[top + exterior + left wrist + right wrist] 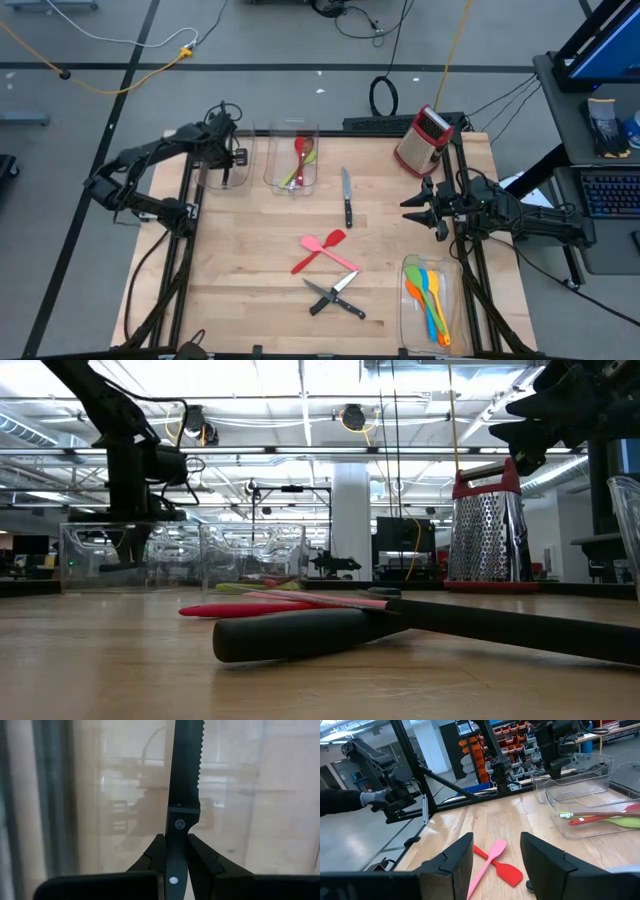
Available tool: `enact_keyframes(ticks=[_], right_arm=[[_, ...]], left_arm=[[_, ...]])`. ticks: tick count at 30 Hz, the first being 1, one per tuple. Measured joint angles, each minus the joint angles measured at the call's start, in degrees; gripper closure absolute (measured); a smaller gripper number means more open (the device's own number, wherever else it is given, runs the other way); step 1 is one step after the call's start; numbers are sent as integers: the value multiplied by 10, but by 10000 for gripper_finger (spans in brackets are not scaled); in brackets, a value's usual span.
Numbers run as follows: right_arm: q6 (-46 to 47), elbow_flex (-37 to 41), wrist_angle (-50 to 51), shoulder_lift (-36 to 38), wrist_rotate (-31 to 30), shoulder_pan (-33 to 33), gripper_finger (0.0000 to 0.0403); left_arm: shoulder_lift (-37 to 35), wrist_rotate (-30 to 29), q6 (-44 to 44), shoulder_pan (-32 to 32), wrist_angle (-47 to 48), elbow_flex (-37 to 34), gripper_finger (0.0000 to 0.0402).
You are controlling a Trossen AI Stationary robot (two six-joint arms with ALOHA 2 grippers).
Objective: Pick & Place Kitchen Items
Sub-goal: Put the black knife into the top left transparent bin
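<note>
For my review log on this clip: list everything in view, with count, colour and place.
Held knife: 1, black handle, serrated blade, clamped in the left hand over the far-left bin.
Loose knives: 3, black-handled steel; one alone mid-table, two crossed near the front edge.
Spatulas on the table: 2, red and pink, crossed at mid-table.
Clear bins: 3; far-left, far-centre, front-right.
Utensils in the far-centre bin: red and green, count unclear.
Utensils in the front-right bin: orange, blue, yellow and green, count unclear.
Grater: 1, red and steel, far right.
Table: 1, pale wood.
Left hand: shut on the knife, above the far-left bin.
Right hand: open, at the table's right side.
</note>
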State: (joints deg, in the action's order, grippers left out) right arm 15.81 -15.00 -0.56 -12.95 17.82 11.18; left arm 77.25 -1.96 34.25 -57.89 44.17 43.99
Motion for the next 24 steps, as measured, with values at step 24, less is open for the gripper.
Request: enact_keyframes(ticks=[24], right_arm=[[0, 0, 0, 0, -2, 0, 248]], left_arm=[[44, 0, 4, -8, -70, -37, 359]])
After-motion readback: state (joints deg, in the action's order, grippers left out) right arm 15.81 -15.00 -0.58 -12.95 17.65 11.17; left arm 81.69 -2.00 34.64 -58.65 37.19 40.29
